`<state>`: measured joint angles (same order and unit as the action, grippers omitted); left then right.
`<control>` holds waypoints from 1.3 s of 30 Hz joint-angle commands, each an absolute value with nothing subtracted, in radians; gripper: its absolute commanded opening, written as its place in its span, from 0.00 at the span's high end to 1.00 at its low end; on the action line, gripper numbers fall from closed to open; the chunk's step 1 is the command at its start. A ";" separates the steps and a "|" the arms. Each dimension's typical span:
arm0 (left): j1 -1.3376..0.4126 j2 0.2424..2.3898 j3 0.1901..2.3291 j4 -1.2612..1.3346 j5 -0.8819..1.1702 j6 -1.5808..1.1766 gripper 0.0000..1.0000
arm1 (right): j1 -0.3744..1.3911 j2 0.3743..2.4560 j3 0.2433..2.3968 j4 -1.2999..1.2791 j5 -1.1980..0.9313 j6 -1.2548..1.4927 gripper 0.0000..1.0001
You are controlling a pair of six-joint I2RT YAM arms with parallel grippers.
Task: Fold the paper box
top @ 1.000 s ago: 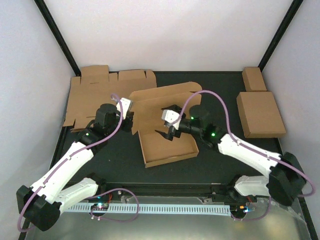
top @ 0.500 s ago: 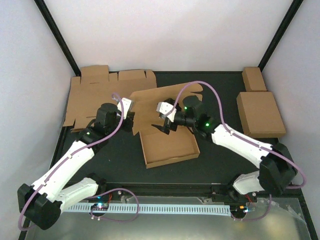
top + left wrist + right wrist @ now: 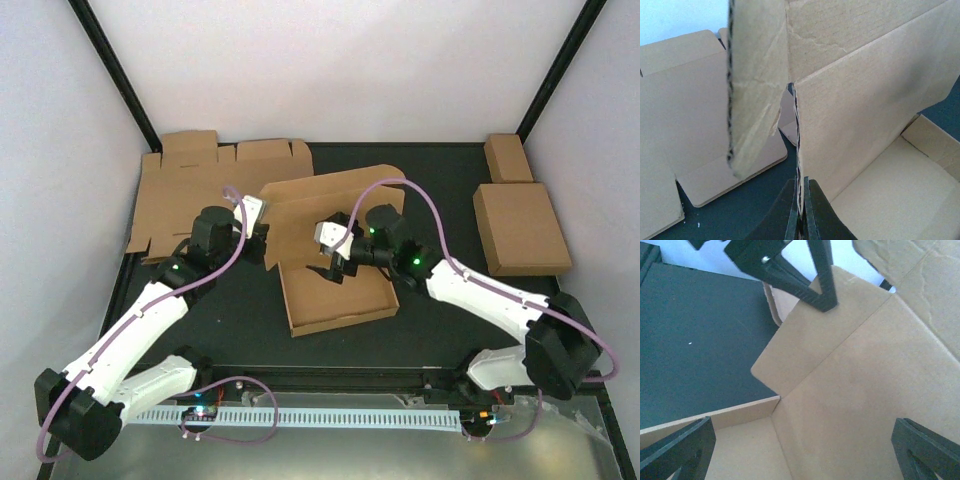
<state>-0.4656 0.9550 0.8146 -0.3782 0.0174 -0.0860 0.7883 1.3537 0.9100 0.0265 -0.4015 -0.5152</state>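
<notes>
The paper box (image 3: pixel 345 297) lies half-formed mid-table as a shallow brown tray with its back panel and lid (image 3: pixel 325 195) standing up. My left gripper (image 3: pixel 267 247) is at the tray's back left corner, shut on the thin edge of the upright panel (image 3: pixel 865 110). In the left wrist view the left gripper (image 3: pixel 800 210) clamps that edge, and a loose side flap (image 3: pixel 757 95) hangs to its left. My right gripper (image 3: pixel 336 266) hovers open over the tray's rear, facing the back panel (image 3: pixel 850 390), with nothing between its fingertips (image 3: pixel 682 450).
A flat die-cut cardboard sheet (image 3: pixel 195 190) lies at the back left. A folded squarish box (image 3: pixel 520 228) and a small oblong box (image 3: pixel 508 158) sit at the right by the wall. Black frame posts and white walls close in the table.
The right arm settled slightly lower over the tray's rear. The left arm and its grip have not moved.
</notes>
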 commanded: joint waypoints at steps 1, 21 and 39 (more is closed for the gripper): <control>-0.460 0.958 0.828 -0.398 0.063 -0.050 0.98 | 0.801 1.271 0.832 0.120 -0.366 -0.461 0.00; -0.460 0.941 0.829 -0.420 0.104 -0.052 0.99 | 0.811 1.352 0.941 -0.006 -0.380 -0.545 0.00; -0.460 0.931 0.829 -0.422 0.103 -0.040 0.98 | 0.686 1.079 0.753 0.160 -0.367 -0.306 0.00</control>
